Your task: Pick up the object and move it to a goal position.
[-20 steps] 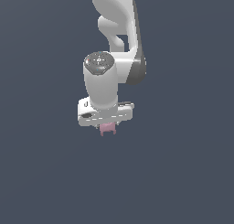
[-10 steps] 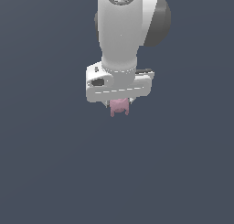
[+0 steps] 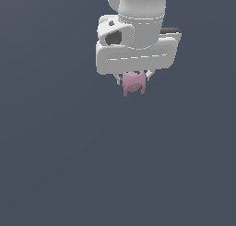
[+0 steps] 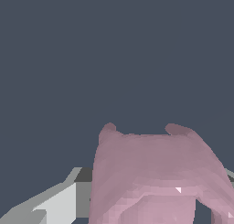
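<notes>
The object (image 3: 133, 82) is a small pale-pink lumpy block with short nubs, hanging just below the white gripper (image 3: 133, 78) in the exterior view. The gripper is shut on it; its fingers are mostly hidden behind the wide white hand and the block. The arm comes down from the top of the exterior view. In the wrist view the pink object (image 4: 155, 173) fills the lower middle, with a grey-white finger (image 4: 59, 202) beside it. The block is held up, apart from the plain dark grey background.
Only a plain dark grey background (image 3: 60, 165) surrounds the arm in both views. No other objects, edges or goal marker show.
The arm with the pink block has moved toward the exterior camera and up in the picture, looming larger. The block stays held between the fingers.
</notes>
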Action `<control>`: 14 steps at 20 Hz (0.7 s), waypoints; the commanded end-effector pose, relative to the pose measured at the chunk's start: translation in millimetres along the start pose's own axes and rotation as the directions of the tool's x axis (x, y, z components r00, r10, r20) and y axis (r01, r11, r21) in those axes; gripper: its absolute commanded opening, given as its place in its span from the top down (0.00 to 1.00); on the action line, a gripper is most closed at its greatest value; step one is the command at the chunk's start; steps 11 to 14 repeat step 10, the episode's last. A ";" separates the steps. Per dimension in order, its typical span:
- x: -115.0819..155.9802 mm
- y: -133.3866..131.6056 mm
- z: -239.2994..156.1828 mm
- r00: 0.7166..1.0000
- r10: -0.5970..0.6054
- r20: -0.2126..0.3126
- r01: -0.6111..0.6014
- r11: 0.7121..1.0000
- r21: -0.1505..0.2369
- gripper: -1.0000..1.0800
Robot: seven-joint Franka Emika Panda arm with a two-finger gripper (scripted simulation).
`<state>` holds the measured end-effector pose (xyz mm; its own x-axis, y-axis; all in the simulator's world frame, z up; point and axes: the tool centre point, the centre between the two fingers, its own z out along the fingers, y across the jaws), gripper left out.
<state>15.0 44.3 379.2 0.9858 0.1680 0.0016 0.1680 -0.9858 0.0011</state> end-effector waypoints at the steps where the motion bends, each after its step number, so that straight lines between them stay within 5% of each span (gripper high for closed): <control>1: -1.4 -6.5 -15.2 1.000 0.001 0.002 -0.001 1.000 0.000 1.00; 14: -1.7 -15.8 -37.0 1.000 0.001 0.002 -0.001 1.000 0.001 1.00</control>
